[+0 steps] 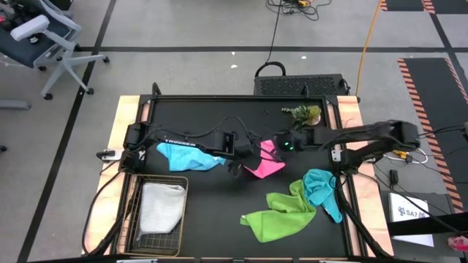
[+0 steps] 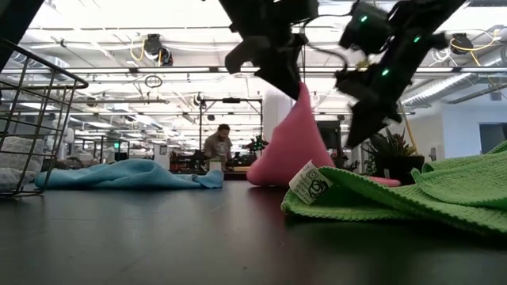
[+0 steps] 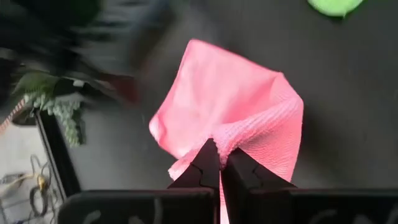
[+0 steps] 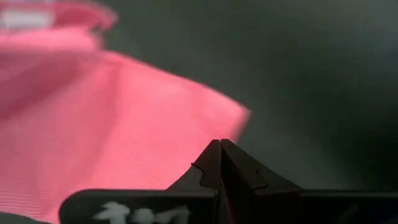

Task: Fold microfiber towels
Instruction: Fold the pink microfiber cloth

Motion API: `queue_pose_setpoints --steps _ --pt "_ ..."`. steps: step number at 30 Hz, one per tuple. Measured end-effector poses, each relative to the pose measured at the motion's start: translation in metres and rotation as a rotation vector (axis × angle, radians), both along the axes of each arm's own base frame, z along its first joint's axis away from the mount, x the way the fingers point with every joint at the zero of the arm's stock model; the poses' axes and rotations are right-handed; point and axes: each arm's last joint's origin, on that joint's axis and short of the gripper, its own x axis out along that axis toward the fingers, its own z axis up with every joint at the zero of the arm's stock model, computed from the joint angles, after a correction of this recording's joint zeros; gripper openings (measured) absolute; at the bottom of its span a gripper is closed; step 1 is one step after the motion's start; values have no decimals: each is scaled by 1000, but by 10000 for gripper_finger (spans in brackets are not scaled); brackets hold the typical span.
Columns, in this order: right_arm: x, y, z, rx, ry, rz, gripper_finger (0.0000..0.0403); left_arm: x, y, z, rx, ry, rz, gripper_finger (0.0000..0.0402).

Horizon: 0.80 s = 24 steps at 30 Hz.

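Cloth this soft hangs rather than holds a shape; the pink towel rises in a limp cone from the tabletop, its peak pinched up in my left tool, its skirt dragging on the surface near the middle; the left tool's fingers are closed tight on a bunched edge of it. My right tool is closed too, hovering just beside the same towel; whether it has any fabric between its fingers I cannot tell from the wrist view. I judge the towel light, with no stiffness and a grippy pile, so it will not slip but will sag and crease wherever unsupported; the place to take hold is a corner or hem, two adjacent corners for a flat spread. The light blue towel lies crumpled under my left arm; the lime green towel and teal towel are heaped touching each other at the right side; the pale grey-white towel sits in the wire basket at the near left corner.
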Motion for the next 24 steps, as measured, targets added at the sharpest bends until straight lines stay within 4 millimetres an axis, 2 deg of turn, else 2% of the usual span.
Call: queue_pose_setpoints --steps 4,7,11,16,20,24 --pt "-25 0 28 -14 -72 -73 0 8 2 -2 -30 -49 -16 0" --pt "-39 2 44 -18 -152 -103 0 16 5 -16 -53 -56 -27 0" --pt "-52 4 56 -22 -219 -129 0 27 9 -34 -59 -70 -14 0" --pt "-56 5 57 -17 -217 -131 0 34 17 -46 -73 -84 -6 0" --pt "-54 5 53 -11 -185 -128 0 39 26 -43 -93 -148 29 9" --pt "-50 5 50 12 -177 -113 0 42 35 -40 -111 -200 61 36"
